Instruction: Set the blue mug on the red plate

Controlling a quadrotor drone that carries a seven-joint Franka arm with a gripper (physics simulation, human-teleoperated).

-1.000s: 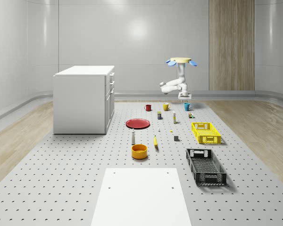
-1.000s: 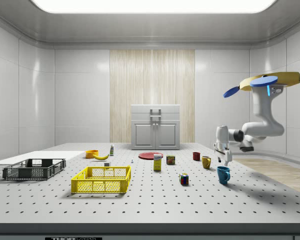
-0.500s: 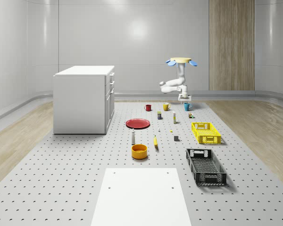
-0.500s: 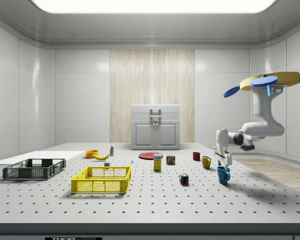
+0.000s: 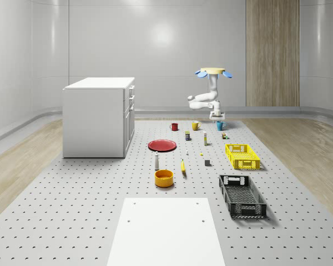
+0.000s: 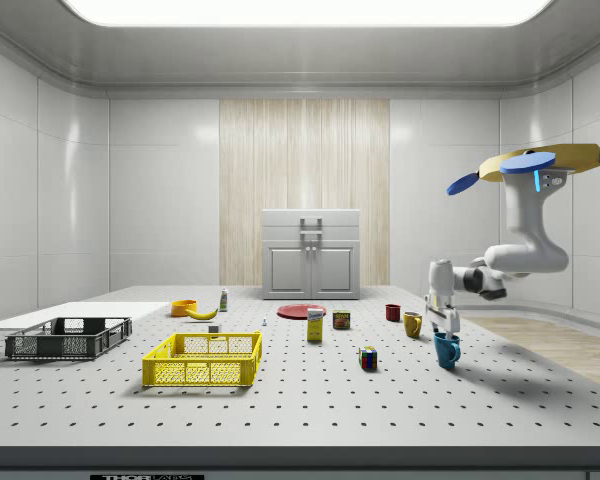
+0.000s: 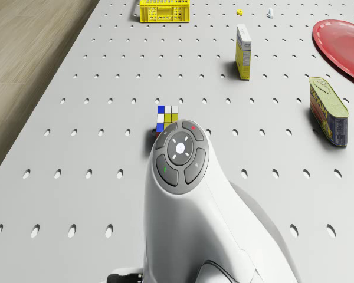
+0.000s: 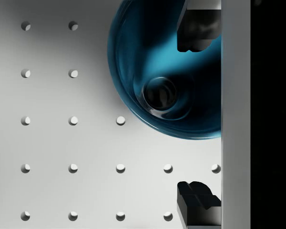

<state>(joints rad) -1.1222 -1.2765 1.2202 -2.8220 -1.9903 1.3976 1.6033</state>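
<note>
The blue mug stands upright on the perforated table at the far end, also visible in the side view. My gripper hangs just above it, pointing down and open. In the wrist view the mug is seen from above: one fingertip is over its inside, the other fingertip outside the rim, neither touching. The drone hovers above the table's far end. The red plate lies flat nearer the table's middle, toward the whole-scene view's left of the mug.
A yellow mug and a red mug stand beside the blue one. A colour cube, a carton and a can lie between mug and plate. A yellow crate, a black crate and a white cabinet stand farther off.
The arm's wrist has shifted slightly toward the side view's left and the gripper has come a little lower over the blue mug. The mug and drone have stayed put.
</note>
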